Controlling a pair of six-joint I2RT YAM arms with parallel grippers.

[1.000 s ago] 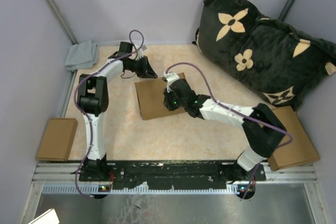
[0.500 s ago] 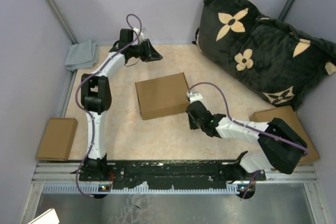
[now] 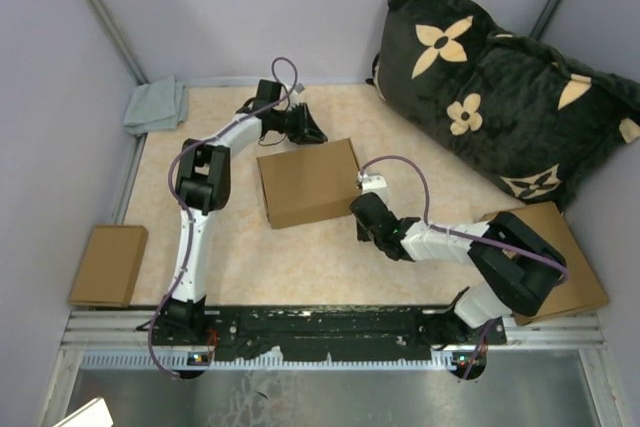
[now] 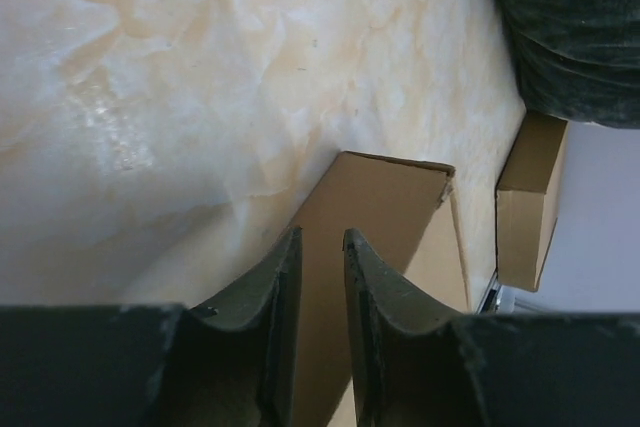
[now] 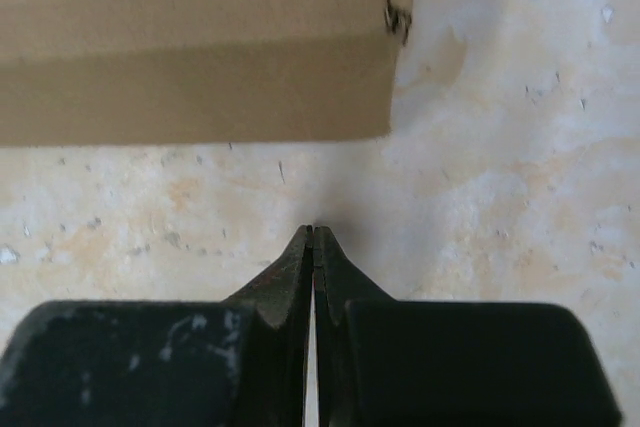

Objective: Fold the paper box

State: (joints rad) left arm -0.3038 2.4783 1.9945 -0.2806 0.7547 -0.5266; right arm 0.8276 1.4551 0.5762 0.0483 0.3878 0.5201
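Observation:
The paper box [image 3: 308, 182] lies closed as a shallow brown mailer in the middle of the table. My left gripper [image 3: 315, 134] hovers just behind its back edge, jaws a little open with nothing between them. In the left wrist view the fingertips [image 4: 320, 237] frame the paper box [image 4: 385, 212] beyond them. My right gripper [image 3: 358, 209] is shut and empty, low at the box's near right corner without touching it. From the right wrist, the closed tips [image 5: 313, 230] point at the table just short of the paper box's side wall [image 5: 190, 97].
A big black pillow with tan flowers [image 3: 500, 77] fills the back right. A second brown box [image 3: 560, 267] lies at the right edge, also showing in the left wrist view as a brown box [image 4: 530, 197]. A smaller brown piece [image 3: 108, 265] lies at the left and a grey cloth [image 3: 155, 105] at the back left.
My right arm came off the top of the box and drew back to its near right corner. The left gripper lifted away, opened slightly, then swung down to the box's back edge.

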